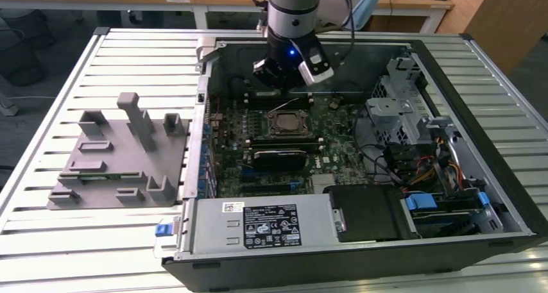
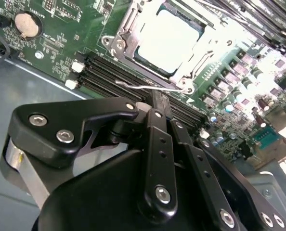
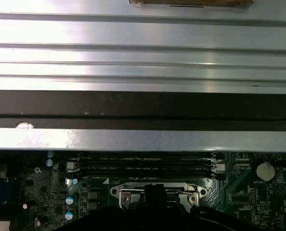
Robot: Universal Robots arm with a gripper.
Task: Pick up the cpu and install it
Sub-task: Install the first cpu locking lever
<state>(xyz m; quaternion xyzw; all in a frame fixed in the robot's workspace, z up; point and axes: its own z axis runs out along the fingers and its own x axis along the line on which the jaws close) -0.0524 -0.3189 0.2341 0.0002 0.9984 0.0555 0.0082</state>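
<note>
cpu (image 2: 168, 39) in socket, end effector (image 2: 157, 103) beside

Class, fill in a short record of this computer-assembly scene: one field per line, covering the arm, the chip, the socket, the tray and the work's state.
arm: pincer hangs inside the open case, over the motherboard
cpu: silvery square seated in the socket, seen in the second wrist view
socket: dark frame mid-board, its thin metal lever beside it
tray: grey tray with upright posts, on the slatted table at the exterior view's left of the case
state: cpu lies in the socket, pincer carries nothing visible
</note>
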